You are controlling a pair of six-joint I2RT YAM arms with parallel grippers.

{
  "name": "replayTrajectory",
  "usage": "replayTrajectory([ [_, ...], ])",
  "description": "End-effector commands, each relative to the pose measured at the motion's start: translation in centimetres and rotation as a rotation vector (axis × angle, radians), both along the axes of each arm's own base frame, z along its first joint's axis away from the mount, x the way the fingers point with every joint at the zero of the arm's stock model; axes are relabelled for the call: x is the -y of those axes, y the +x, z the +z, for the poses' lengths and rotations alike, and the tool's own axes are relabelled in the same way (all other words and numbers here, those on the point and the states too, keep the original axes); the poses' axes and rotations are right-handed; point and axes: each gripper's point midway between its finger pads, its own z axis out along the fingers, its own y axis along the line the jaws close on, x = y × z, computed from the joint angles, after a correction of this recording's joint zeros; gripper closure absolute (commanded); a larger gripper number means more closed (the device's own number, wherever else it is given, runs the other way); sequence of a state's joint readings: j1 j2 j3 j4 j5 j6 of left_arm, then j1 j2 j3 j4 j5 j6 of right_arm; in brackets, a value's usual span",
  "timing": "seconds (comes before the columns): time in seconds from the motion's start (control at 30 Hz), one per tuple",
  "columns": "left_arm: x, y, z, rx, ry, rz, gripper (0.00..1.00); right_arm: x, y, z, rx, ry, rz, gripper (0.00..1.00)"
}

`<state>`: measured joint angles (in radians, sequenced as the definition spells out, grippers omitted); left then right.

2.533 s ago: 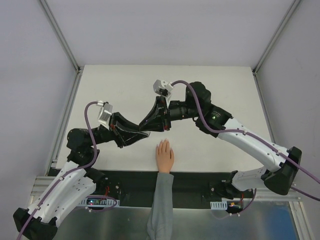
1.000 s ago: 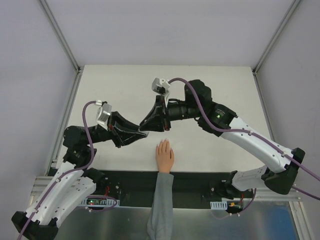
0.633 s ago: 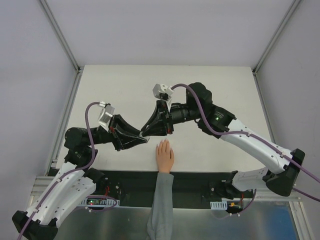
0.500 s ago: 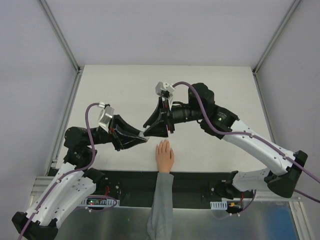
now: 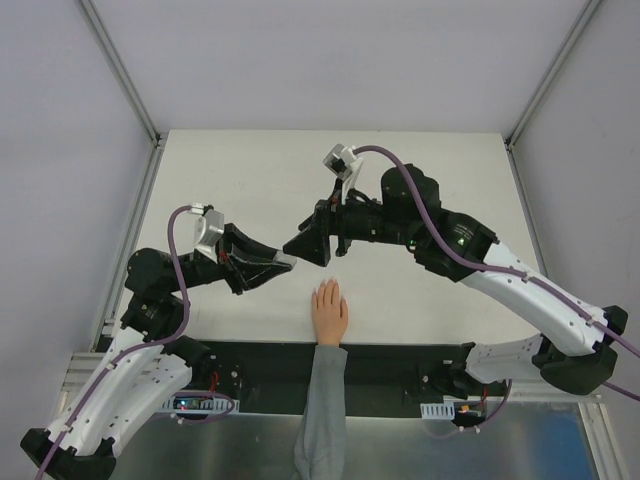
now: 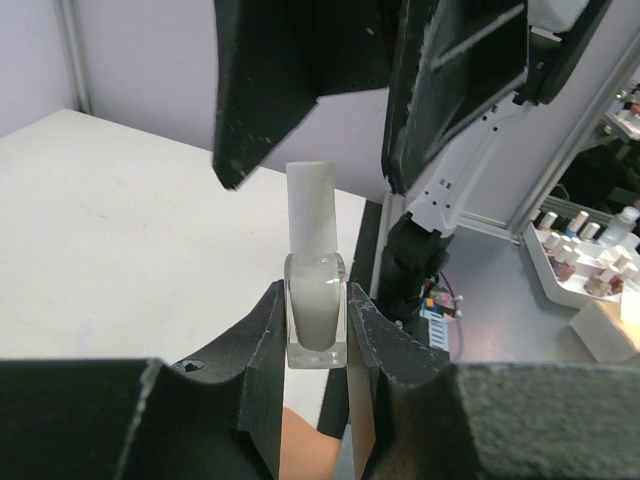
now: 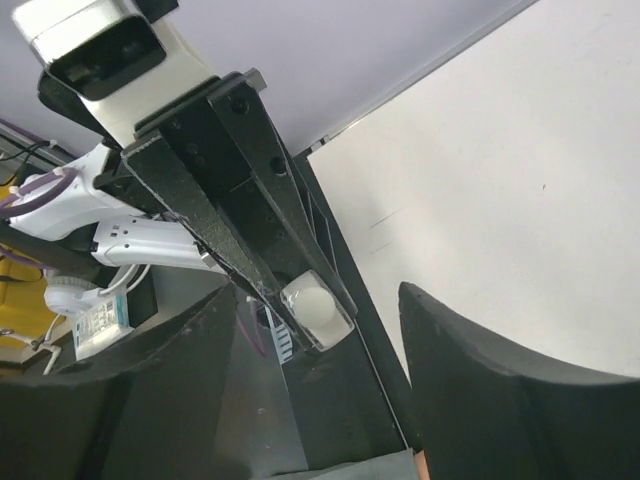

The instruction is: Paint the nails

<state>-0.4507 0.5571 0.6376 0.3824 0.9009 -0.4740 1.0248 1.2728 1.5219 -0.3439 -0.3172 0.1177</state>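
A small clear bottle of pale polish with a tall white cap sits upright between the fingers of my left gripper, which is shut on it. In the top view my left gripper holds it just left of the peach mannequin hand with its grey sleeve. The nails are too small to tell from the fingertips. My right gripper hangs open just beyond the cap, one finger on each side of it. The right wrist view looks at the bottle cap-end on.
The white table is bordered by aluminium posts and a black strip at the near edge. In the left wrist view a tray of small polish bottles stands off the table to the right.
My right gripper has opened, let go of the bottle's cap and moved a little. The left gripper keeps the bottle and has barely moved.
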Motion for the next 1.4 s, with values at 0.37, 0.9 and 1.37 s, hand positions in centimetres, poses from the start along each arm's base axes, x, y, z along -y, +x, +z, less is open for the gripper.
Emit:
replayTrajectory([
  [0.37,-0.4,0.1,2.4,0.100,-0.039,0.036,1.00,-0.9,1.5,-0.4,-0.023,-0.026,-0.122,0.99],
  [0.9,0.0,-3.8,2.0,0.105,-0.056,-0.206,1.00,0.3,-3.7,1.1,0.208,0.103,0.273,1.00],
  [1.37,-0.7,-0.8,2.4,0.139,-0.056,0.023,1.00,1.1,1.6,-0.2,0.061,0.057,-0.019,0.30],
])
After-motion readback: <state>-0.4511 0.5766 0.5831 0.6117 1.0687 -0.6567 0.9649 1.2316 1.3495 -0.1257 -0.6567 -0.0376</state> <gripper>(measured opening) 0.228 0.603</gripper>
